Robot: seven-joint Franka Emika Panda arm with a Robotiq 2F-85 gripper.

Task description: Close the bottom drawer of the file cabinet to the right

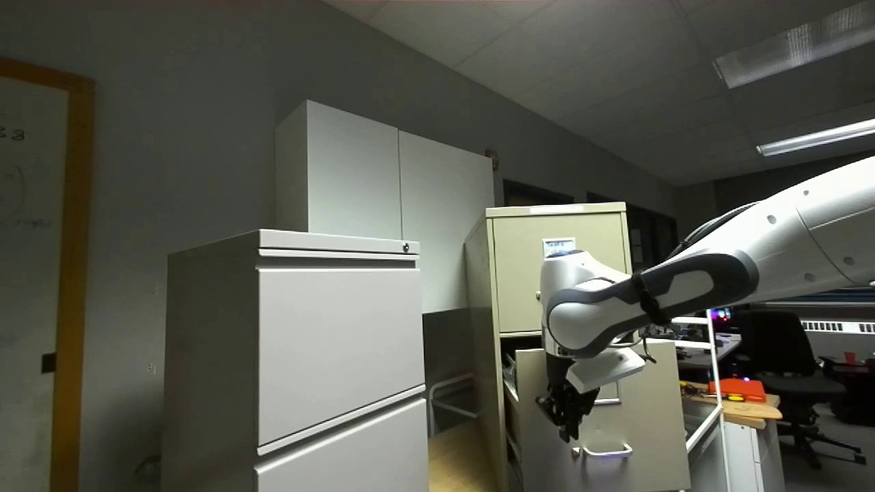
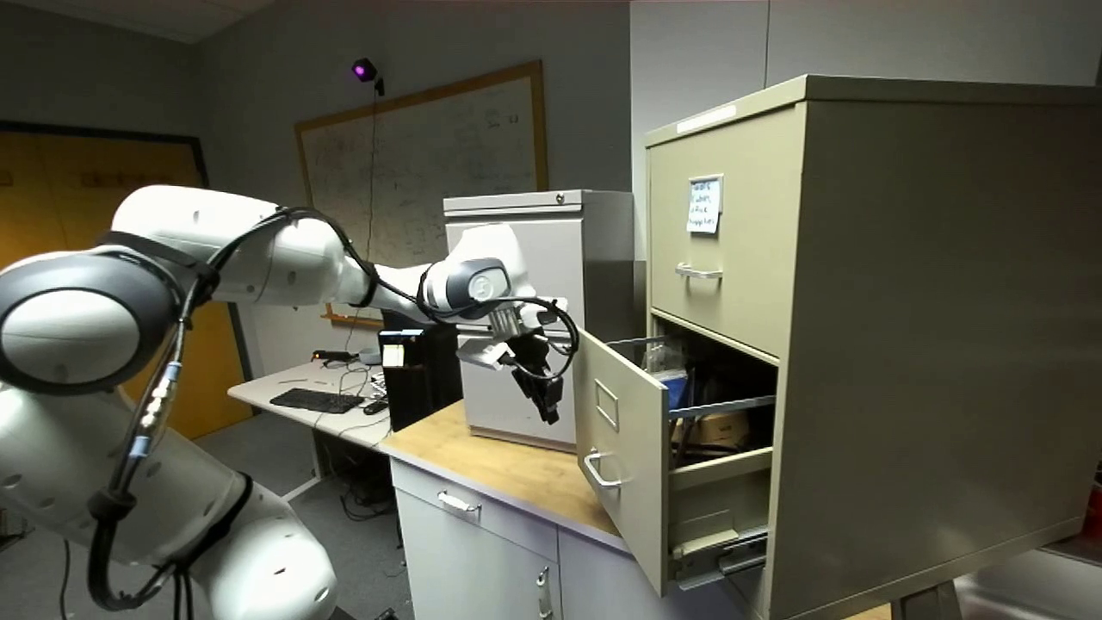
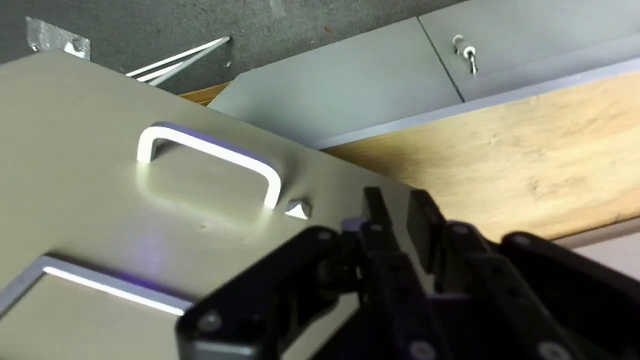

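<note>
In an exterior view, I observe the bottom drawer (image 2: 633, 448) extended leftward from the file cabinet (image 2: 938, 344). My gripper (image 2: 548, 408) is positioned left of the drawer's front, near its far edge, fingers (image 3: 377, 215) slightly parted. I cannot determine contact.

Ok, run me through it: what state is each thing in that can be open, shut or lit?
Bottom drawer: open, pulled well out of the file cabinet.
Upper drawer: shut.
Light-grey cabinet: both visible drawers shut.
White cupboard: both visible doors shut.
Counter drawer: shut.
Far ceiling light: lit.
Near ceiling light: unlit.
End effector: narrowly open, gripping nothing; whether it touches the bottom drawer, I cannot tell.
</note>
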